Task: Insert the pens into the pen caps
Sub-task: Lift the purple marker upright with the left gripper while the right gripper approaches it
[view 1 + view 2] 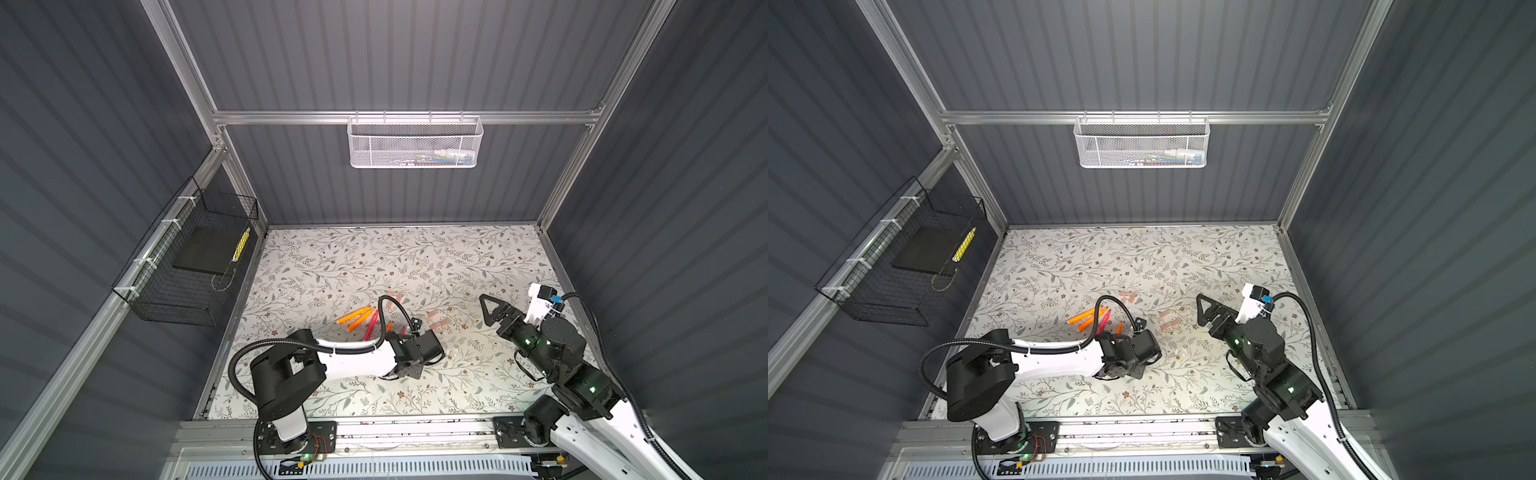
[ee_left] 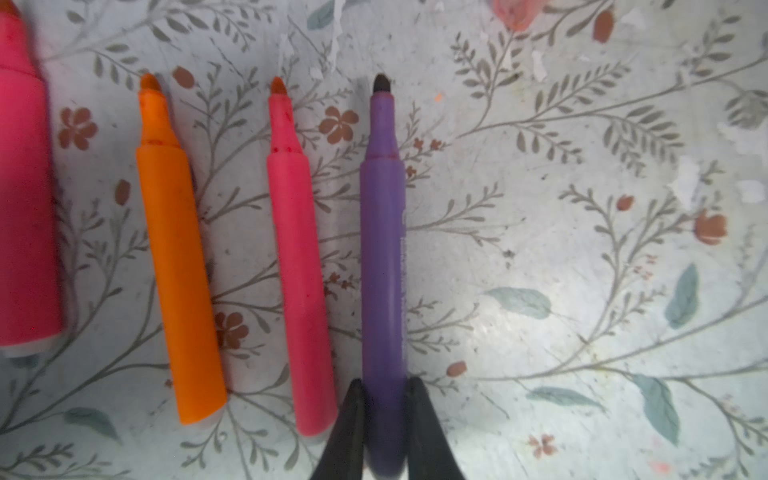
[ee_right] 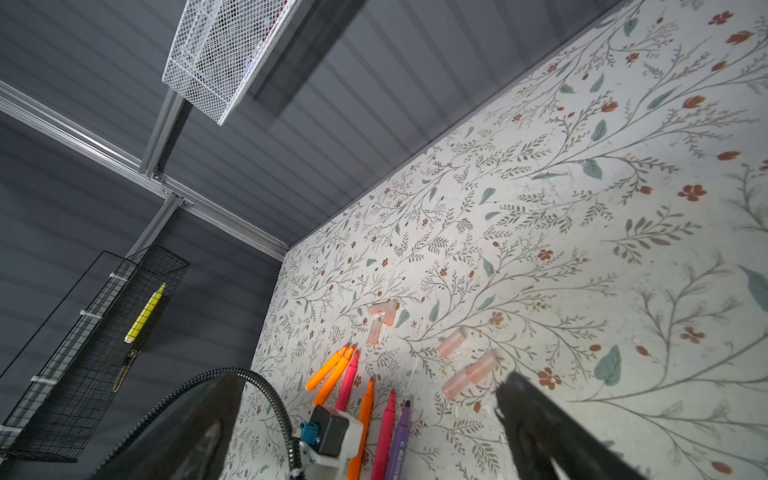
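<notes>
I hold L tool point(image 2: 385, 388) clamped on purple pen's point(image 2: 382, 249) rear end, on desk point(image 1: 457, 257) mid-frame; tip stays free for capping, I judge. R tool point(image 1: 492, 311) wide open, empty, near caps point(image 1: 438, 324). Black basket point(image 1: 187, 266), left: yellow marker point(image 1: 242, 245). White basket point(image 1: 415, 143), upper centre: contents unclear.

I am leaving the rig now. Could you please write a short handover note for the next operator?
Left gripper: shut on the purple pen, near its back end.
Right gripper: open and empty, above the table near the caps.
Things: the other five pens lie on the table with bare tips. The caps lie loose beside them.
Done: no pen is capped yet.
Left: all six pens need a cap, starting with the purple one.
</notes>
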Robot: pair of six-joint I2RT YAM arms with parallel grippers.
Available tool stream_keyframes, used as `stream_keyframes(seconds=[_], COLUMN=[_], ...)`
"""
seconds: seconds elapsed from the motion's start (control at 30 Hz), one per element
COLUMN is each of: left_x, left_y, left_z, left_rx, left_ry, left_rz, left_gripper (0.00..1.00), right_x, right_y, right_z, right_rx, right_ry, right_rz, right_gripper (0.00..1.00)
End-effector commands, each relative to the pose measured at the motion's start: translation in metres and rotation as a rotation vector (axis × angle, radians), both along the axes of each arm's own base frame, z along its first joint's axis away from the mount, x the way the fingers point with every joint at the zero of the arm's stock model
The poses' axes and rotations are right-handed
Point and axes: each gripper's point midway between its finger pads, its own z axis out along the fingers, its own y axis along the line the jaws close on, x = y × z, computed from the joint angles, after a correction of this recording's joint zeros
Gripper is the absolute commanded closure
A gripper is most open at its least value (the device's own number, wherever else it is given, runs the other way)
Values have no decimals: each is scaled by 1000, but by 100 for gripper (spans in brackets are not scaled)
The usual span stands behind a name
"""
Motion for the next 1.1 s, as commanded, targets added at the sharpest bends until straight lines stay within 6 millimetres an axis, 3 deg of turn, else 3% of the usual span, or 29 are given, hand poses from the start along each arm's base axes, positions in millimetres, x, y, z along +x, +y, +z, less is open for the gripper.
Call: stream_keyframes(seconds=[0.0,0.1,0.2,0.33,0.47,0.53,0.6,0.67,0.77,0.87,0.97,1.07], left_x=[17,27,44,66,75,78,79,76,71,62,61,63], left_y=[-13,-22,-18,-30,-46,-51,-54,-54,-45,-42,-31,-28], left_z=[55,85,101,107,119,110,103,101,102,117,126,127], left_rx=[-61,-123,-183,-304,-438,-428,-411,-392,-418,-467,-483,-471], left_ry=[-94,-152,-205,-139,-280,-348,-373,-387,-418,-434,-475,-492], left_rz=[-30,-39,31,-60,-179,-250,-294,-347,-342,-369,-343,-332], left_gripper=[100,100,100,100,100,100,100,100,100,100,100,100], right_x=[1,1,1,4,10,15,18,17,12,7,6,6], right_y=[-2,-1,2,9,20,27,44,65,97,121,135,136], right_z=[3,4,4,-3,-14,-27,-31,-29,-15,-6,-3,4], right_rx=[20,23,30,46,69,101,126,128,121,160,192,171], right_ry=[-18,-20,-25,-21,14,63,65,103,171,216,237,220], right_rz=[-15,-8,7,26,54,56,115,191,283,337,384,397], right_gripper=[1,1,1,1,1,5,13,15,7,1,1,1])
